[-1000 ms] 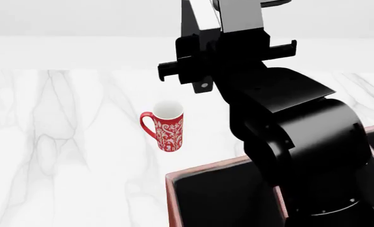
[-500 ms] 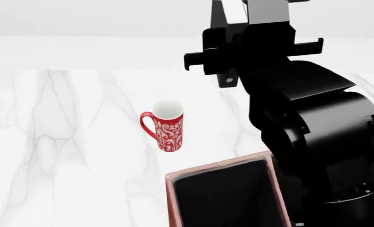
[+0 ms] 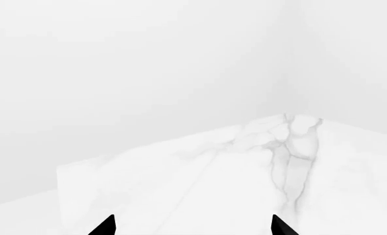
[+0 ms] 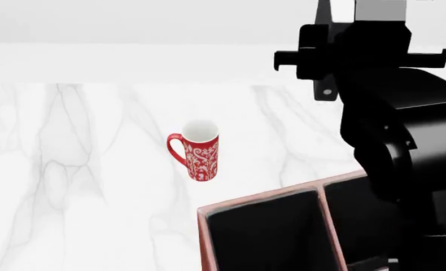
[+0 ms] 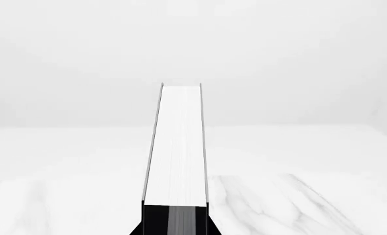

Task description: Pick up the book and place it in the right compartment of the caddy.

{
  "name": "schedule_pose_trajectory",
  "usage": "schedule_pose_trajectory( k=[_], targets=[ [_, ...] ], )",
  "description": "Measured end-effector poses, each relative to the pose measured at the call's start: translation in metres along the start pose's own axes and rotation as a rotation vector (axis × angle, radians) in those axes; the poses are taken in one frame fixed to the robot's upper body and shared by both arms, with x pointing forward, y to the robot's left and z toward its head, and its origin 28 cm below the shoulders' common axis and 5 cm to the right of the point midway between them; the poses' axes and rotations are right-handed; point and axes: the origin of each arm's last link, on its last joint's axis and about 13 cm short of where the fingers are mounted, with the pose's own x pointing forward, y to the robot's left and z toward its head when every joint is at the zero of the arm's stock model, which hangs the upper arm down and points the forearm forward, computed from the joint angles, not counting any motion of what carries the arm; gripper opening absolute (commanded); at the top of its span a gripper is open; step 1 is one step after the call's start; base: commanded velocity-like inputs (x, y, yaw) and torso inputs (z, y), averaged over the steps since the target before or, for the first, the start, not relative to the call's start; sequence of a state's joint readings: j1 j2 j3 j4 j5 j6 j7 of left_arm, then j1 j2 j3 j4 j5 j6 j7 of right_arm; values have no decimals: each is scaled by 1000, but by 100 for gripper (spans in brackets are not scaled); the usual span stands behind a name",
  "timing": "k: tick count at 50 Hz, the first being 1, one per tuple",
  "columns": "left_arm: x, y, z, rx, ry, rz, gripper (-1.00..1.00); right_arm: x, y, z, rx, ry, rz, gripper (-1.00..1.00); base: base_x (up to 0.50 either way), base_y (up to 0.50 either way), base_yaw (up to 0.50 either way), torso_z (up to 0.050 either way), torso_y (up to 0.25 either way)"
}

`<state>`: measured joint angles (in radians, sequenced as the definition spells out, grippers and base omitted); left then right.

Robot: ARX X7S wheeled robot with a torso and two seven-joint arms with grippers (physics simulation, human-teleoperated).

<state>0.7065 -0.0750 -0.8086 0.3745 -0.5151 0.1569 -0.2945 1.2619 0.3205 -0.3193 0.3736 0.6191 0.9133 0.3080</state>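
Right wrist view, right fingers [image 5: 174, 226] clamped on unlabelled book [image 5: 175, 147], left fingers [image 3: 192, 226] apart, floral mug [image 4: 199, 149] wordless.

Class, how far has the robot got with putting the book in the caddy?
Done: the book is picked up, clamped in the right hand above the table. In hand: carrying it, arm raised beyond the caddy. Left: lowering it into the right compartment, then letting go.

one book [image 5: 174, 147], one caddy [image 4: 262, 197], one mug [image 4: 198, 149], one marble table [image 4: 95, 169]
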Motion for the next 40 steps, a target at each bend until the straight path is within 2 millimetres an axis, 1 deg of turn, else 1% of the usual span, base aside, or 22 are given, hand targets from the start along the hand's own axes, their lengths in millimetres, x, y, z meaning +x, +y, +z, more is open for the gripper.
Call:
schedule_pose_trajectory(
  k=[13,22,40],
  targets=[
    [0,0,-1,-2,3,-1,100,-11,-24,2,5,-3,-90,-100,0,0,0,0,2],
    [1,-1,-2,-5,4,-5,100,-24,-39,5,23,5,-152,-100,0,0,0,1,1],
    [2,-2,-3,-7,6,-11,100,-48,-73,-3,13,30,-296,-100,0,0,0,0,2]
  ],
)
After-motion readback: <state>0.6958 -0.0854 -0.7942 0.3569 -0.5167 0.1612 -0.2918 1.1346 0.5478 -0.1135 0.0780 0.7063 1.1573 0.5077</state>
